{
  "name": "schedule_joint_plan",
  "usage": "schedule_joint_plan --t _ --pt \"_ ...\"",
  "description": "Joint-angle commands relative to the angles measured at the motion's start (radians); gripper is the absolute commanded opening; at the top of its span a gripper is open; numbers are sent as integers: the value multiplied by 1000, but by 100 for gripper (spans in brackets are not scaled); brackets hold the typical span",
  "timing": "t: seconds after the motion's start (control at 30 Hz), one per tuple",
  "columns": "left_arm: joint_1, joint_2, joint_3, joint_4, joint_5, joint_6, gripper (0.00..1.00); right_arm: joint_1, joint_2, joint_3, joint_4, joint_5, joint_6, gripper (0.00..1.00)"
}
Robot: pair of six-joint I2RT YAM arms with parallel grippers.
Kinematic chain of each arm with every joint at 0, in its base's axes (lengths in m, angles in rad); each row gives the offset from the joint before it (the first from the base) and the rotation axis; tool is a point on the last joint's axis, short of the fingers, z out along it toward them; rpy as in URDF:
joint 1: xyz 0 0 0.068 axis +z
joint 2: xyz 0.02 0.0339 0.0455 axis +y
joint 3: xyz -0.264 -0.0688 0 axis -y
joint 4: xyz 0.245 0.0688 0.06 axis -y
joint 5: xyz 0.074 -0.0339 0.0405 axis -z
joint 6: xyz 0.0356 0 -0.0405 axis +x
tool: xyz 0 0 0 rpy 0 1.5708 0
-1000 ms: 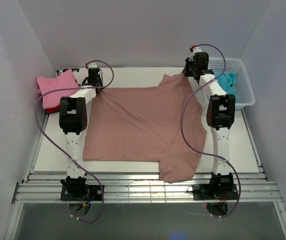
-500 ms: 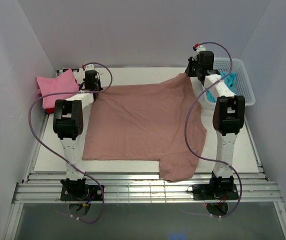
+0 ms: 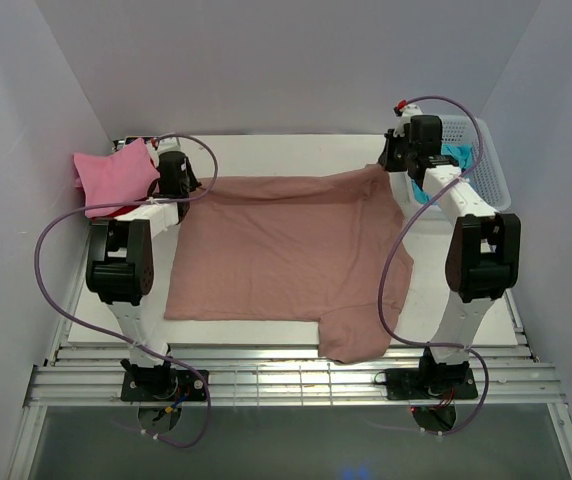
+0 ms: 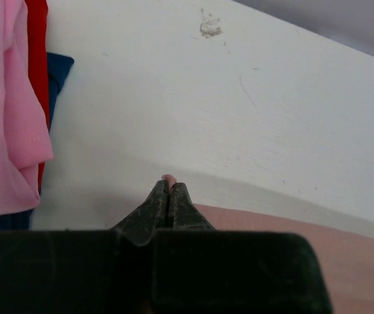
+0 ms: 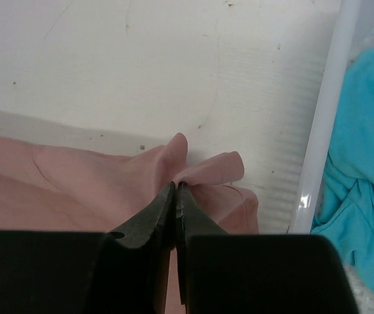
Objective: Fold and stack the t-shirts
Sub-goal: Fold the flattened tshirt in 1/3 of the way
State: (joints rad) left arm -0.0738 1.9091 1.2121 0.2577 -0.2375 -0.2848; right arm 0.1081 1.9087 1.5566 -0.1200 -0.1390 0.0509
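**Rose-brown shirt (image 3: 286, 250) pinched at both far corners**

My left claw (image 4: 169, 186) was pressed together on the shirt's far-left edge, with only a nub of cloth showing past the tips. My right claw (image 5: 175, 190) was likewise closed, nipping a puckered fold at the far-right end, just beside the white basket (image 5: 321, 131). Between the two the far edge ran fairly straight. The rest lay spread on the table (image 3: 286, 155), not yet folded, one sleeve hanging over the near edge.

Far left: pink shirt (image 3: 114, 175) on top of a red shirt (image 4: 38, 65) and a dark blue shirt (image 4: 56, 75). I took this pile for the finished stack.

Far right: turquoise shirt (image 5: 363, 150) crumpled in the basket.

Judgement: roughly midway. Three seemed done. The large one was only laid out, with all its folds left to make. After it came the turquoise, then stacking both.
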Motion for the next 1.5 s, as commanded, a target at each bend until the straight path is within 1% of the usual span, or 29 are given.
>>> schedule_joint_plan --t 0.0,0.1,0.13,0.17,0.23,0.33,0.5,0.63,0.97,1.3,1.37,1.4,1.43,1.47 --pt "3 -79 -57 18 46 -31 0 16 -82 -61 -24 -11 -17 8" --pt "3 -99 -100 18 70 -40 0 31 -128 -113 -66 7 -25 8" --pt "2 -116 -136 18 78 -53 0 44 -189 -169 -79 24 -29 8" --pt "2 -116 -137 18 78 -56 0 44 -189 -170 -81 27 -29 8" --pt "0 -134 -172 18 76 -62 0 53 -226 -232 -84 29 -25 8" --pt "0 -156 -210 18 69 -68 0 71 -304 -280 -110 56 -19 8" --pt "0 -202 -266 18 50 -86 0 114 -372 -358 -176 171 -19 8" --pt "0 -229 -304 18 35 -94 0 120 -415 -401 -205 191 -6 8" --pt "0 -249 -350 5 -5 -93 0 130 -396 -437 -308 332 3 8" --pt "0 -231 -350 -61 -52 -83 0 146 -339 -454 -406 377 12 8" --pt "0 -231 -342 -98 -52 -86 1 156 -326 -458 -424 395 14 8" --pt "0 -229 -336 -115 -59 -91 5 163 -320 -460 -435 403 17 8" --pt "2 -229 -332 -130 -65 -97 13 166 -309 -461 -454 407 18 8" --pt "2 -234 -326 -155 -66 -99 28 171 -303 -461 -464 415 21 8"
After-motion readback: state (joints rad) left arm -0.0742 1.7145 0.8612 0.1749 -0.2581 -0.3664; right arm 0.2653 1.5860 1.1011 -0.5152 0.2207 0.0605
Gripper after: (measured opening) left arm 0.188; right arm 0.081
